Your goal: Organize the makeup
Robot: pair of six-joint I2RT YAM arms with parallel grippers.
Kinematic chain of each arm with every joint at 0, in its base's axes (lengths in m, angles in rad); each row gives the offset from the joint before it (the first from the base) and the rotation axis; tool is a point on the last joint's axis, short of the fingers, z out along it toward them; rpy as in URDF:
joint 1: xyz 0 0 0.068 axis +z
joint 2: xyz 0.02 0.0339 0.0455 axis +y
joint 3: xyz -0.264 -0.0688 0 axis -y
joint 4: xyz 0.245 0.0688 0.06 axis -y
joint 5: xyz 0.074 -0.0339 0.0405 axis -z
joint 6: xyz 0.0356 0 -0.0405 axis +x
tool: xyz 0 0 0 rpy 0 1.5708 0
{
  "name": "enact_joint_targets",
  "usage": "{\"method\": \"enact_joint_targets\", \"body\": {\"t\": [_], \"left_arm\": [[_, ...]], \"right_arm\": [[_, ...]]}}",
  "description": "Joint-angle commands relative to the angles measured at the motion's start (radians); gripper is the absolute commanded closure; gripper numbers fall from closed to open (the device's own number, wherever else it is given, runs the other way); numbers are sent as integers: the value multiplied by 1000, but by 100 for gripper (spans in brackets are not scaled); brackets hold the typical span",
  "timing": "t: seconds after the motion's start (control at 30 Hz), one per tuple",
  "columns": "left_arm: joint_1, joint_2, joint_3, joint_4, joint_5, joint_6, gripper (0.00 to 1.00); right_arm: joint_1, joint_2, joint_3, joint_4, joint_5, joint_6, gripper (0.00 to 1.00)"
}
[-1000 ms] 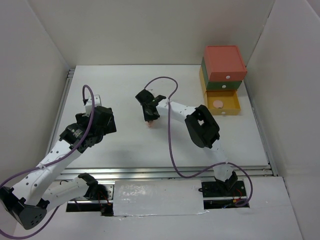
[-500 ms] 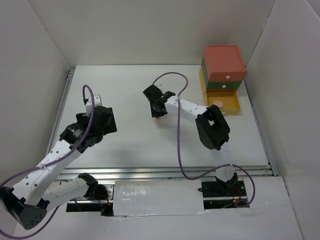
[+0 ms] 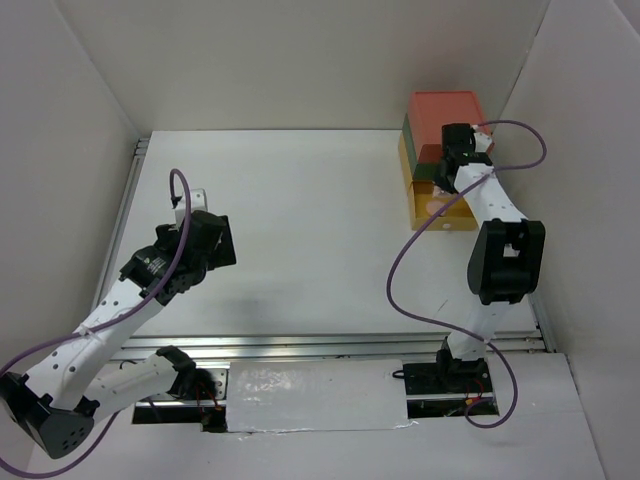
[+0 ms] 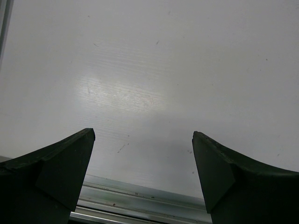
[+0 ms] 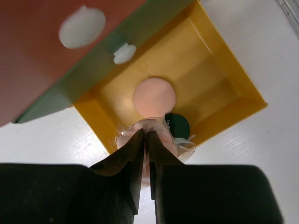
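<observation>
Over the open yellow plastic bottom drawer point(image 5: 208, 74) of the stacked box, the right gripper point(image 5: 145, 135) is pinched almost closed on a small peach-pink makeup piece in clear crinkled wrapping point(image 5: 162, 136), which hangs above the drawer's rim. We read this as a carry held over its drop spot, high enough for the wrapping to clear the wall. 1 piece already lies on the drawer floor, a round peach compact point(image 5: 154, 96), so we judge this drawer to be the collecting place. Above it the green middle drawer point(image 5: 88, 74) and the red top drawer point(image 5: 32, 56) are pushed in, each with 1 white knob. The left gripper point(image 4: 142, 135) hovers with its jaws spread wide over bare tabletop, holding nothing, well apart from the box and probably parked out of the way. The white matte table point(image 3: 300, 200) shows faint scuffs and soft glare. Plain white walls point(image 3: 300, 60) enclose it on 3 sides, and a metal rail point(image 3: 330, 345) runs along the near edge.
</observation>
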Motion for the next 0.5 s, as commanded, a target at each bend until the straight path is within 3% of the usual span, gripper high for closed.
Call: {"method": "enact_joint_targets", "body": {"t": [0.0,0.07,0.1,0.13,0.33,0.47], "left_arm": [[6,10,0,28,8,29,1],[6,13,1,26,7,27,1],[6,13,1,28,8,29,1],[6,12,-2,28,10,29,1],[6,15,-2,32,16,33,1],[6,12,-2,31,15,33,1]], "right_arm": [[-17,-33,-27,31,-30,14,83],[-24,-36,-36,40,-32,20,60],[-25,-36,-47,48,-23,25,42],[-28,-35,-50,54,-17,29,37],[-51,-25,-56,57,-32,64,30],[-54,-203,-324,239,-176,152,29]]}}
